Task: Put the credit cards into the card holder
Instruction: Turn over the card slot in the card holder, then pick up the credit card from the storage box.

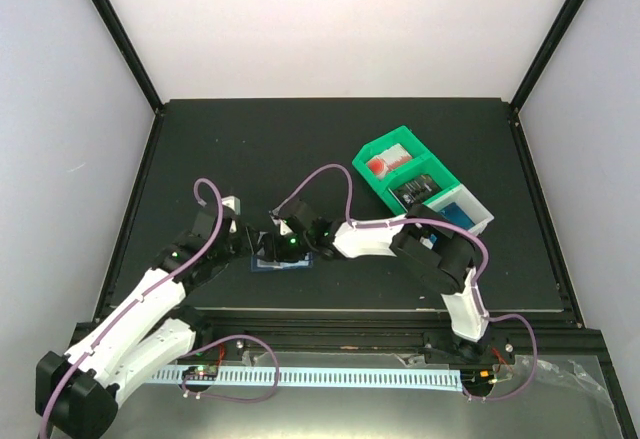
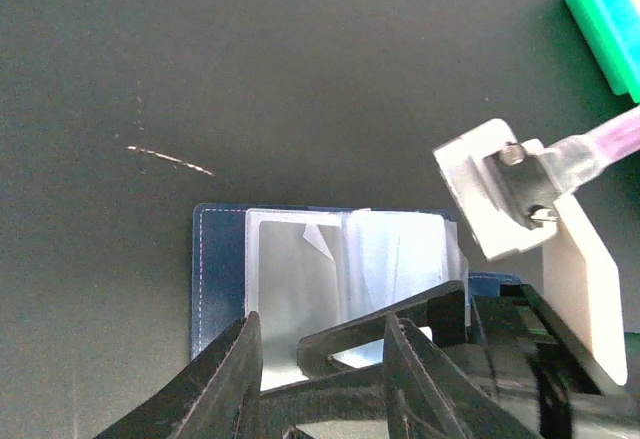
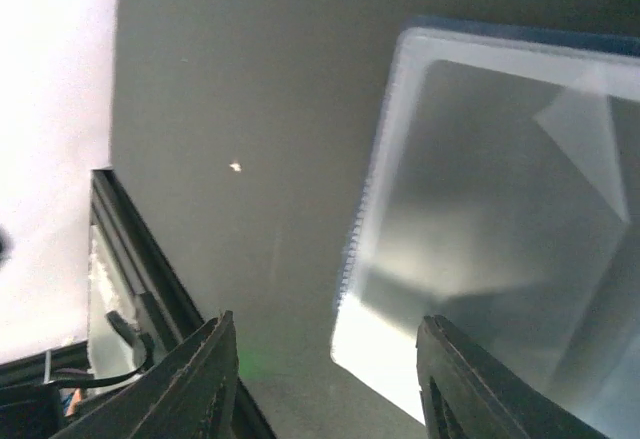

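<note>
The card holder (image 1: 283, 263) lies open on the dark table, its navy cover (image 2: 218, 269) under clear plastic sleeves (image 2: 300, 279). My left gripper (image 2: 322, 324) hovers over its near edge, fingers apart, nothing pinched. My right gripper (image 1: 292, 246) comes in from the right, and one of its fingers (image 2: 400, 321) lies across the sleeves between my left fingers. In the right wrist view the right gripper (image 3: 328, 321) is open, with a sleeve corner (image 3: 380, 349) below the gap. A blue patch (image 1: 458, 208) in the bin may be the credit cards; it is too small to tell.
A green-and-white compartment bin (image 1: 372, 173) sits at the back right, holding a red item (image 1: 385, 164) and a dark item (image 1: 416, 190). Its green corner (image 2: 610, 14) shows in the left wrist view. The table's front rail (image 3: 140, 259) runs in front of the right gripper.
</note>
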### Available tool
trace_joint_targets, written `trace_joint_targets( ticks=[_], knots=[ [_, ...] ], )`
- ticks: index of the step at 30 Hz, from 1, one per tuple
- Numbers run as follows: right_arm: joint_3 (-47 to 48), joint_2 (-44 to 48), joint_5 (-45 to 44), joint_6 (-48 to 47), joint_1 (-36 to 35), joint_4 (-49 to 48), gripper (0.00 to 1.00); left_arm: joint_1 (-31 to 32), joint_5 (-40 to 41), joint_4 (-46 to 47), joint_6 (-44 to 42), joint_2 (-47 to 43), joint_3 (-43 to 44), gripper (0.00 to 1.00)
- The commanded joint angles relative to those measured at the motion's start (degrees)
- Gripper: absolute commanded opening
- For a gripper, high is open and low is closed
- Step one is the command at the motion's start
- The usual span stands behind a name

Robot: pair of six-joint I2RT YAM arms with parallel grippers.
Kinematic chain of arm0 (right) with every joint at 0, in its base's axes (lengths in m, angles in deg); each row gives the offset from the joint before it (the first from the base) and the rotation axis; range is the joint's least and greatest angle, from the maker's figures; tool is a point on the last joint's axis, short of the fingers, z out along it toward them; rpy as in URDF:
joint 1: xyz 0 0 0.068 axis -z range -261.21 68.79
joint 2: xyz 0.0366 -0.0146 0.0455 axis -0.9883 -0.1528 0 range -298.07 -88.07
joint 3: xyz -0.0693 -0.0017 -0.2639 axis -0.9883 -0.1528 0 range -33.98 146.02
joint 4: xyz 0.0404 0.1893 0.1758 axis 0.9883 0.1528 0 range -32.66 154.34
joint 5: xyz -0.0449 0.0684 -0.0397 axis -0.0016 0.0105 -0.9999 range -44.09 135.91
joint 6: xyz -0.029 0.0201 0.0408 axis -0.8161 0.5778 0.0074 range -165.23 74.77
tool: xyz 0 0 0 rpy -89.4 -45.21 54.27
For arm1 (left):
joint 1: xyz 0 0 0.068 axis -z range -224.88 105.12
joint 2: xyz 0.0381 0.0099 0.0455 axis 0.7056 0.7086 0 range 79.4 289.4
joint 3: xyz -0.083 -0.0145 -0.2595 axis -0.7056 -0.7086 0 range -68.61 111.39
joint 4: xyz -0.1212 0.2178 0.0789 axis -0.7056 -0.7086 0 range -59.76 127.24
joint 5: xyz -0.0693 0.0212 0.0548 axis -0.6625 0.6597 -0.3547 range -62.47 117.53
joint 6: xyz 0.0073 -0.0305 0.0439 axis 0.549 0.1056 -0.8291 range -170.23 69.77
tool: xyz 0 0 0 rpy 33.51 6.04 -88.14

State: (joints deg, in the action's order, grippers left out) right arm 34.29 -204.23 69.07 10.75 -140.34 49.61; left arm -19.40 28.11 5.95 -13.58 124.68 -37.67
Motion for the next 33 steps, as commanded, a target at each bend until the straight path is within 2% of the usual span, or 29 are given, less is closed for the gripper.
trace_joint_targets(
  ticks=[1,7,11,18,21,26,30,33],
  knots=[
    [1.4,-2.2,-3.3,1.5,-0.2,5.6,0.51,-0.2,-0.6,-1.9,0.0,-0.6,0.9,0.36],
    [5.9,-1.0,-5.3,-1.5,-0.1,11.7,0.50,-0.3,-4.9,-1.8,-0.3,-1.2,0.3,0.37],
    [8.3,4.9,-10.7,-5.4,0.3,18.0,0.49,-0.3,-7.2,-2.5,-1.3,-2.5,0.1,0.39],
    [0.8,26.2,-25.1,-12.4,3.6,29.8,0.51,-0.3,-12.5,-4.0,-1.7,-6.3,0.3,0.58],
    [-0.3,34.7,-35.1,-17.3,5.1,37.9,0.55,-0.4,-11.8,-6.2,-1.6,-10.8,1.5,0.66],
    [-2.2,45.8,-44.2,-24.8,9.8,47.9,0.62,-0.6,-10.8,-9.7,-2.7,-17.8,3.8,0.80],
    [-5.4,51.6,-48.0,-27.6,14.5,52.1,0.69,-0.5,-9.4,-13.2,-3.8,-21.2,6.6,0.98],
    [-7.8,53.8,-47.4,-30.6,18.3,52.3,0.73,-0.6,-9.3,-15.3,-5.2,-22.4,8.7,0.99]
  ],
)
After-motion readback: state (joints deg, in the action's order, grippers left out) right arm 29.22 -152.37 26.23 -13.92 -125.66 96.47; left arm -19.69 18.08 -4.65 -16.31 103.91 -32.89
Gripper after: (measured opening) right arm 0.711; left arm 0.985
